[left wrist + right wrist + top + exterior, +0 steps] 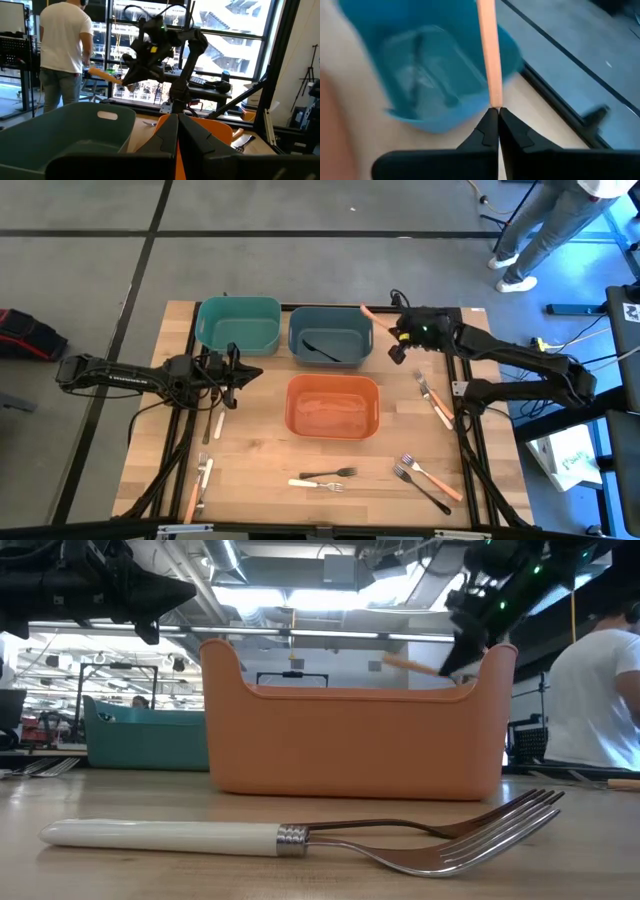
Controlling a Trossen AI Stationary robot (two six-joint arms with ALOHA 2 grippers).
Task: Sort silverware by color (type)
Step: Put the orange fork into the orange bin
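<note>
My right gripper hangs over the far right corner of the blue-grey bin, shut on an orange-handled utensil. A black utensil lies inside that bin. The teal bin and the orange bin stand nearby. My left gripper waits shut beside the teal bin, holding nothing. Loose silverware lies flat on the table: a black fork, a white-handled fork, an orange-handled fork and others. My right gripper pinches one end of the utensil's orange handle between its two fingertips. The fingers slant down from the table's right side, and the handle sticks out at a steep angle to them. The utensil is lifted clear, above the blue-grey bin.
More forks lie by the right arm and near the table's left front corner. A person in a white shirt stands beyond the table's far right side. Bare wood lies between the orange bin and the front forks.
</note>
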